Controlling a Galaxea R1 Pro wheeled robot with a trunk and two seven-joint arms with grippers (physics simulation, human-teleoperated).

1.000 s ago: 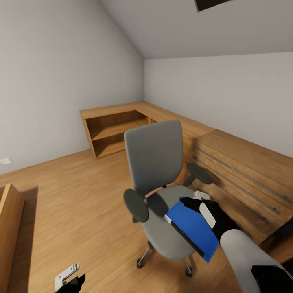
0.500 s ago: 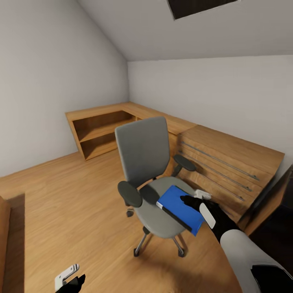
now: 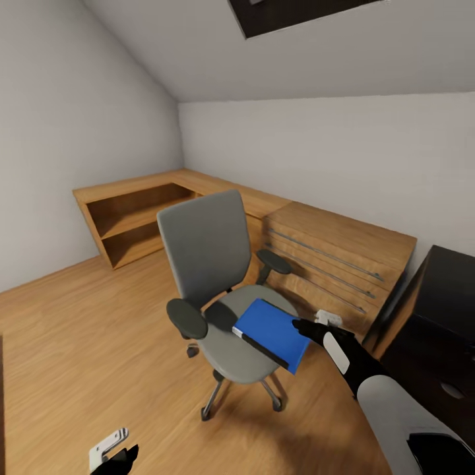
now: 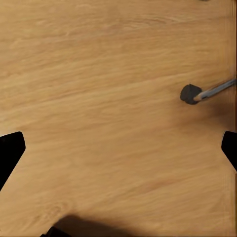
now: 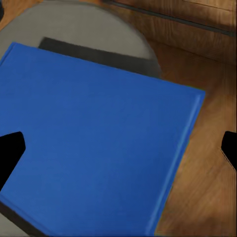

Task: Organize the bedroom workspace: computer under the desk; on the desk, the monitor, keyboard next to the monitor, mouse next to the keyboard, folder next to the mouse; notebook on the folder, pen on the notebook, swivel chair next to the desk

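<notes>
The head view looks down from high up at the swivel chair (image 3: pixel 224 303); the right wrist view looks closely at the blue folder (image 5: pixel 94 143), shared with head view; the left wrist view faces the wood floor (image 4: pixel 98 98).

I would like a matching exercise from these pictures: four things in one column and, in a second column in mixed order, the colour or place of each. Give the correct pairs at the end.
Things:
1. folder
2. swivel chair
3. left gripper
4. chest of drawers

Descriptions:
A. wooden, against the wall behind the chair
B. blue, lying on the chair's seat
C. low over the bare wooden floor
D. grey, with dark armrests

Pairs: 1-B, 2-D, 3-C, 4-A
</notes>
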